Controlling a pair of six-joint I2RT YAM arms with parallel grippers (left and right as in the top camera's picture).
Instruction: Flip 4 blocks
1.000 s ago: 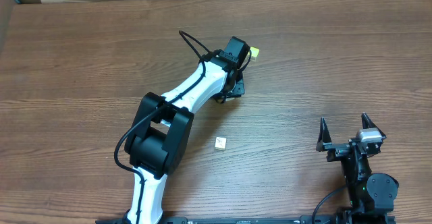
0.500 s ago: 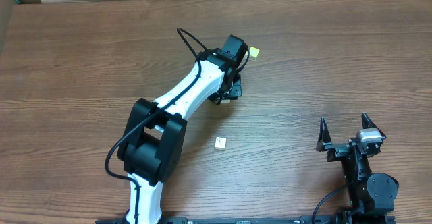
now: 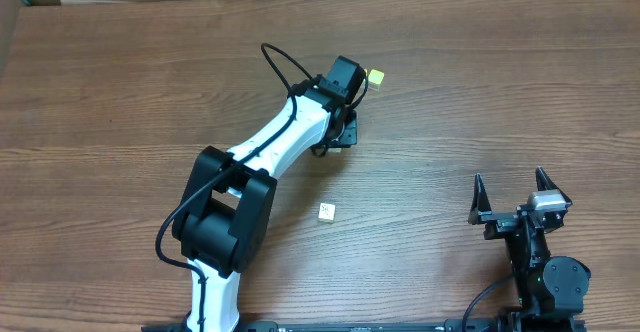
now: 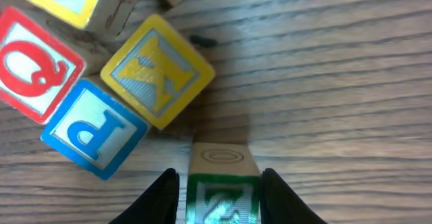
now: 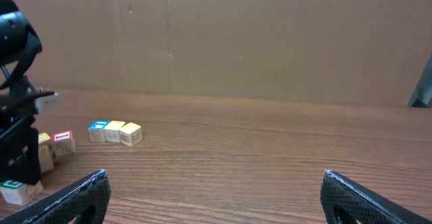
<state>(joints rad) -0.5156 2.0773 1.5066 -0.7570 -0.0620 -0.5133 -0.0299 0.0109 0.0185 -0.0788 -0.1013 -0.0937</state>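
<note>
Z block (image 4: pixel 221 187) — between left fingers (image 4: pixel 278 200), unseen overhead

Right end effector (image 5: pixel 214 178): fingers spread wide, high over the surface (image 5: pixel 270 156).
Row at left: blue-topped block (image 5: pixel 98 130), yellow-topped block (image 5: pixel 115 130), cream block (image 5: pixel 131 134), side by side.
Green-topped block (image 5: pixel 13 190): beneath the left arm (image 5: pixel 17 116).

looks like a robotics lab bench to me: wood-grain table (image 3: pixel 100 122) boxed in by plain cardboard walls (image 5: pixel 270 42), a white robot arm (image 3: pixel 285 137) trailing loose cable, a black one (image 3: pixel 540 262) nearby, and toy letter blocks (image 5: pixel 113 132) as test props.
</note>
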